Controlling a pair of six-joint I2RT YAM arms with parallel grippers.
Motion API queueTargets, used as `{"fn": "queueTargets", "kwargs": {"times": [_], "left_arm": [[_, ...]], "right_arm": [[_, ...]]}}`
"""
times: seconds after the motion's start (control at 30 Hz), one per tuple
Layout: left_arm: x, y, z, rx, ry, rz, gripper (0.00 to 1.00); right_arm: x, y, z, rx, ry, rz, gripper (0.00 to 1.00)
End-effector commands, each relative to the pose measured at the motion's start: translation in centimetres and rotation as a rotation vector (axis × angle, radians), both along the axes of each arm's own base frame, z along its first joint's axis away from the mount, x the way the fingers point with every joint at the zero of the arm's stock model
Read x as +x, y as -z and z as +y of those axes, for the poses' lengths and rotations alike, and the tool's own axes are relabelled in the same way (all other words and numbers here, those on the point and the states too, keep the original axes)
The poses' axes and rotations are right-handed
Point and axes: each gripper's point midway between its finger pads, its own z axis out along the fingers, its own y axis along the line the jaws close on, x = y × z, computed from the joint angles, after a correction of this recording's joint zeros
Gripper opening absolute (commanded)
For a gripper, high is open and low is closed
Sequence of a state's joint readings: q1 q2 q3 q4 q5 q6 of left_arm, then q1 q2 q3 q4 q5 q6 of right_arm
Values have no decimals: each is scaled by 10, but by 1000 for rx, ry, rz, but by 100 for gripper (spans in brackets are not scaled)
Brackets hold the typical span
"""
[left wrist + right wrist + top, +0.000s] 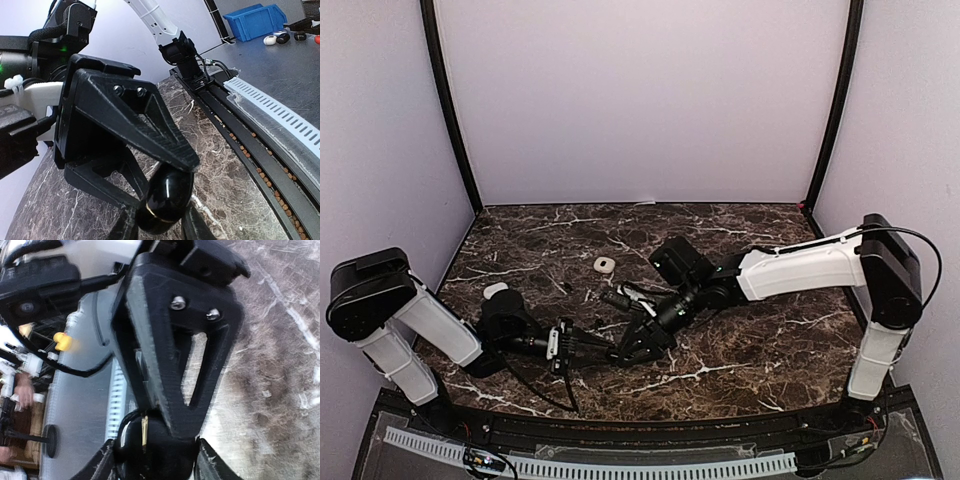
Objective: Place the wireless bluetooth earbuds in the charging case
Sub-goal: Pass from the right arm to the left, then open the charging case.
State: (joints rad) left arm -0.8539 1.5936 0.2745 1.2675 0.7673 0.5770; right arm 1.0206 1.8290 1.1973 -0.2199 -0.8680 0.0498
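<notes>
The charging case (165,192) is a glossy black egg shape with a thin gold seam, and it hangs low over the marble table (740,350) near the front middle. My left gripper (162,226) is shut on it, a fingertip on each side. My right gripper (155,467) is half open around the same case (160,450) from the opposite side. In the top view the two grippers, left (603,348) and right (640,342), meet tip to tip and hide the case. A small white block with a dark hole lies alone on the marble behind them.
A few small dark bits (588,295) lie on the table between the white block and the grippers. A white slotted strip (280,115) runs along the table's front edge. A blue bin (255,22) stands off the table. Purple walls (640,100) close in the back and sides.
</notes>
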Motion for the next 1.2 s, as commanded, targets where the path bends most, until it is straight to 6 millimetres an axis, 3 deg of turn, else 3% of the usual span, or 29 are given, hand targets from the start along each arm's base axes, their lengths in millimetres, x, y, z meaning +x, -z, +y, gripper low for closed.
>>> {"fn": "queueTargets", "kwargs": {"times": [0.0,0.1,0.2,0.5,0.57,0.73,0.87,1.0,1.17], "left_arm": [[3,-5,-2,-3,-15,13,14],[7,-4,-3,2,-39,34,14],[11,-5,-4,-2,-59,58,14],[17,-8,-5,-16,-92,103,14],[18,-8,-6,-16,-96,110,14],[22,-5,-7,-6,-114,139,15],[26,-3,-9,4,-123,168,15],[30,-4,-8,2,-128,200,15],[30,-2,-8,13,-124,208,15]], "right_arm": [[14,-17,1,59,74,-162,58],[20,-20,-11,47,124,-232,69],[25,-22,-22,41,166,-302,71],[49,-93,-65,268,430,-612,72],[48,-99,-75,343,449,-684,79],[34,-88,-89,425,408,-760,72],[23,-70,-82,391,295,-753,69],[10,-57,-75,383,176,-771,55],[2,-48,-63,372,103,-830,54]]}}
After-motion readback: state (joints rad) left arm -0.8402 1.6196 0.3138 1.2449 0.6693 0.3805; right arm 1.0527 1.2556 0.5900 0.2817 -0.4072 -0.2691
